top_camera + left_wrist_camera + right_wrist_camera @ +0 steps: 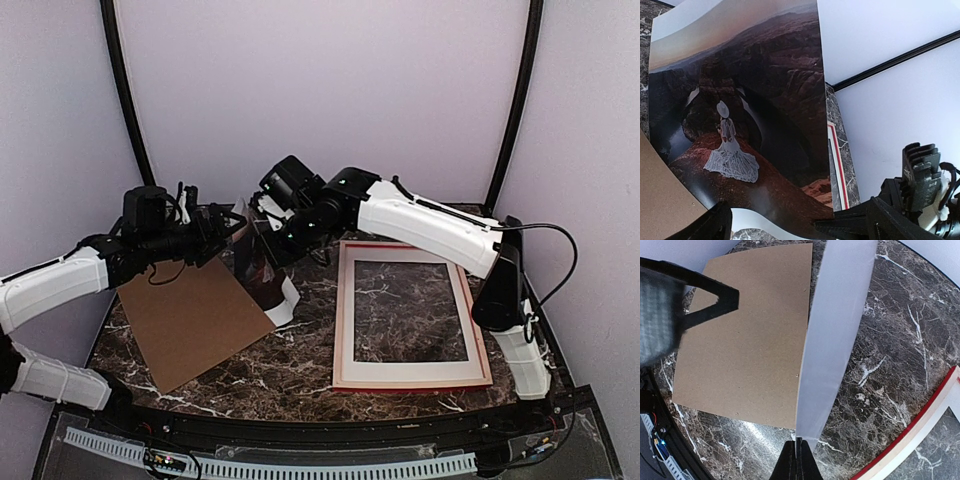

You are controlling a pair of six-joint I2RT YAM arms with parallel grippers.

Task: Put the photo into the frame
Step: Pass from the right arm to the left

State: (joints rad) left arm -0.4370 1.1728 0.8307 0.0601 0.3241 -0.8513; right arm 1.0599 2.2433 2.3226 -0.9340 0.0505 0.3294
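Observation:
The photo (pixel 740 115), a dark red-brown canyon scene with a small white-dressed figure, hangs curled above the table. My right gripper (pixel 799 460) is shut on its corner, and its white back (pixel 835 330) shows nearly edge-on. In the top view the photo (pixel 264 272) hangs between both grippers. My left gripper (pixel 785 230) is open, its fingers (pixel 865 222) standing to either side of the print's lower white margin without pressing it. The frame (pixel 343 320), red-edged, lies flat at the right with a white mat in it; the right wrist view catches one corner of the frame (pixel 920 440).
A plain brown backing board (pixel 190 315) lies flat on the marble table at the left, below the left gripper (pixel 222 238). The right arm (pixel 430 225) reaches across above the frame's far edge. White walls close the back and sides.

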